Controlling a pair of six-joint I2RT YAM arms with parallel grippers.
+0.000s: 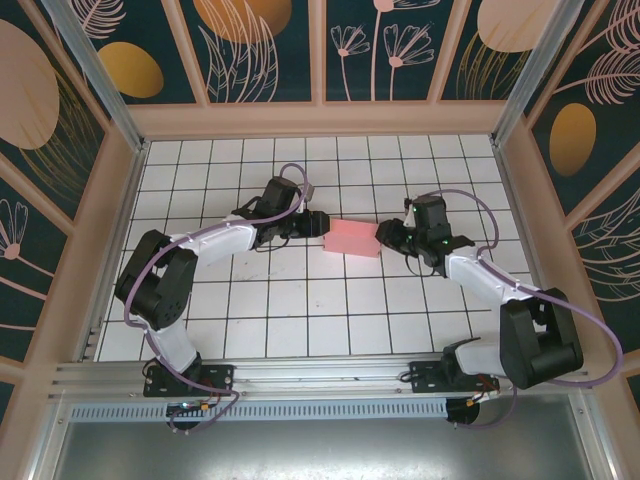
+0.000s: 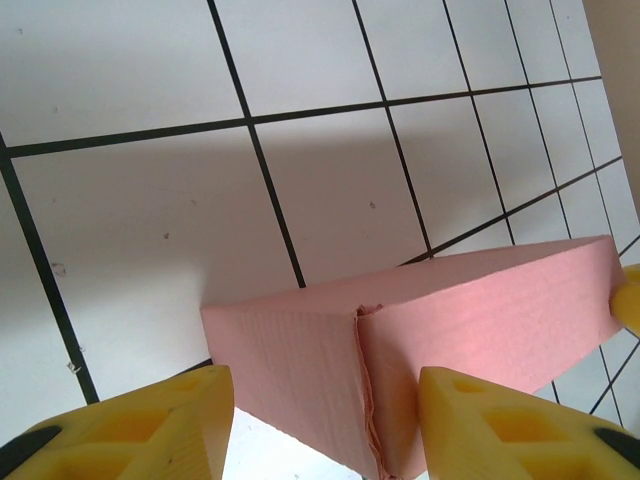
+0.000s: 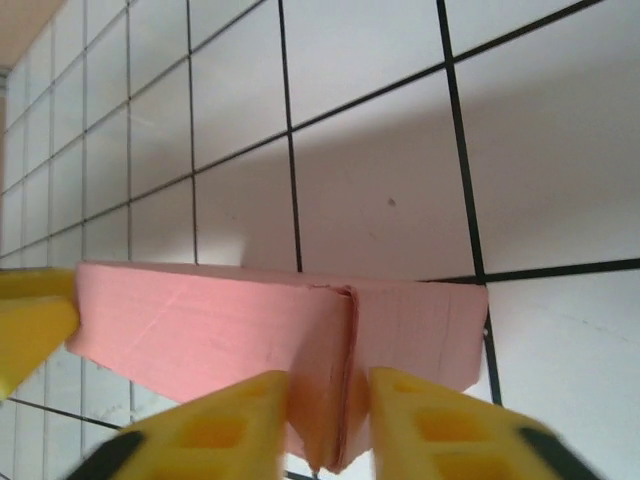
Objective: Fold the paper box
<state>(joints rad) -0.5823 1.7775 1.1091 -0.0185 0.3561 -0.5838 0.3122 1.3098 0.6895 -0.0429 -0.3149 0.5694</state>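
The box [image 1: 352, 238] sits centre of the bench [image 1: 300, 320], right tool [image 3: 330, 400] closing on its end seam; left tool [image 2: 322, 395] straddles the other end, grip unclear. A square pinch should crease it straight.

Bright even light, soft grey shadow on tiled table [image 2: 330, 200] under paper box [image 2: 480, 320], right wrist view blurred at bottom

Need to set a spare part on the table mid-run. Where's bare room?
Free: the back tile rows between the paper box and the back wall; the near tiles between the left arm and right arm. Crowded: the middle row, where the left gripper and right gripper meet the box, and the side tiles under each arm.
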